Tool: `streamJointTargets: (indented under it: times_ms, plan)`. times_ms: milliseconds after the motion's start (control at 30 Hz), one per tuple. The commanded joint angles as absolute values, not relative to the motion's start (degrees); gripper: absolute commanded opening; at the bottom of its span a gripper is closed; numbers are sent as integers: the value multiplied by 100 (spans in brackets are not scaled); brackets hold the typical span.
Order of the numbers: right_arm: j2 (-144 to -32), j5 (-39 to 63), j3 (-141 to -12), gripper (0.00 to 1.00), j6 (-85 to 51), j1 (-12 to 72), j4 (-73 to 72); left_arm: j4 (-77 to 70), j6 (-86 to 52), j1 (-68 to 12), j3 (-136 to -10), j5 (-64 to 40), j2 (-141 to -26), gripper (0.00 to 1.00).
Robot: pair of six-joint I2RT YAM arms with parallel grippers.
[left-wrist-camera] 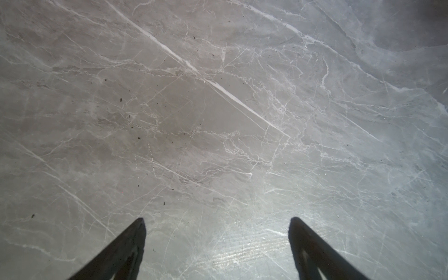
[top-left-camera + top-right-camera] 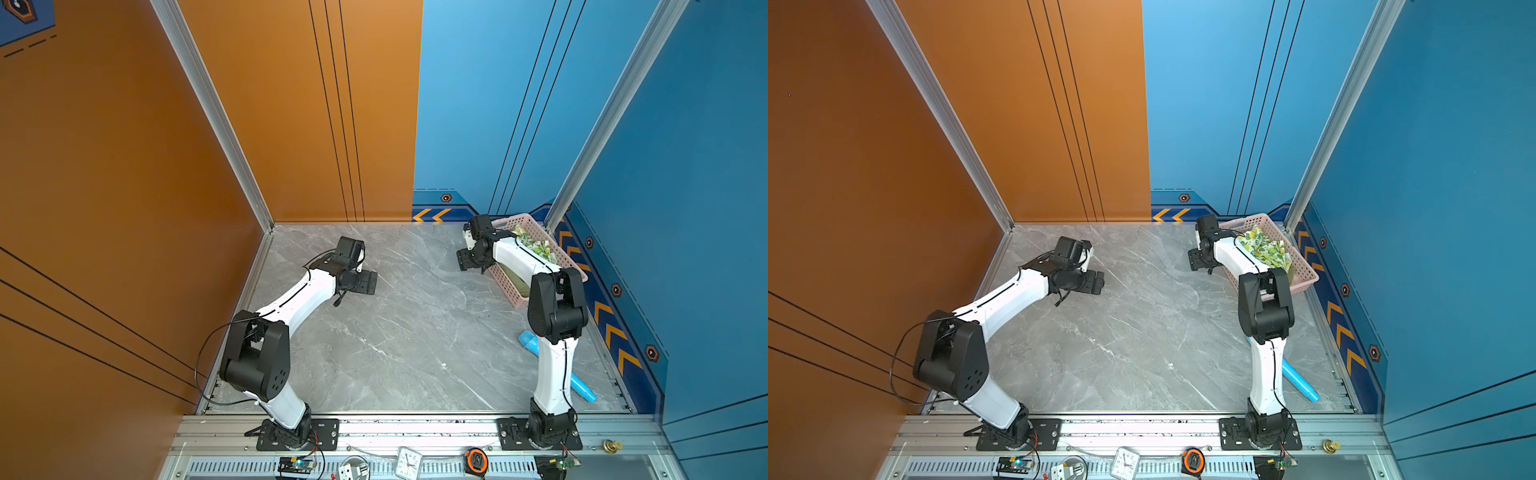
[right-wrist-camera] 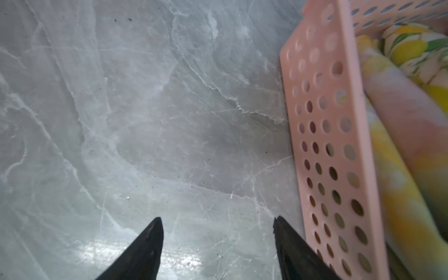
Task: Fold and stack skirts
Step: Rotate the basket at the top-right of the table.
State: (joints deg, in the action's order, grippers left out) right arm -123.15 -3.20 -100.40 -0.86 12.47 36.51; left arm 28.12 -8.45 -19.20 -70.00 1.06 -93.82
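Note:
The skirts lie bunched in a pink perforated basket (image 2: 505,286) at the back right. The lemon-print skirt (image 2: 536,245) (image 2: 1266,249) is on top. An olive green skirt (image 2: 516,280) shows low at the basket's near end. In the right wrist view a pastel yellow-pink skirt (image 3: 412,135) lies beside the lemon print (image 3: 412,46) behind the basket wall (image 3: 322,135). My right gripper (image 2: 465,261) (image 3: 217,218) hangs open and empty over bare marble just left of the basket. My left gripper (image 2: 368,282) (image 1: 218,219) is open and empty over the table's back left.
A light blue tube (image 2: 582,386) (image 2: 1302,384) lies on the grey marble table (image 2: 395,332) behind the right arm. A clock (image 2: 409,461) and a tape measure (image 2: 477,460) sit on the front rail. Orange and blue walls close in the left, back and right.

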Motion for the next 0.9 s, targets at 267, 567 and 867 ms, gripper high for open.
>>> streamJointTargets:
  times_ms: [267,567,867]
  plan:
    - [-12893,-2036,-11165,72,-606,992,4052,2890,-861,-1976,-7175,-141,-9358,93]
    - [-12859,-2060,-11408,72,-652,878,3906,2889,-861,-1970,-7179,-150,-9343,93]
    - [-11927,-1318,-11285,71,-1300,692,3472,2811,-818,-2025,-7138,-133,-9282,92]
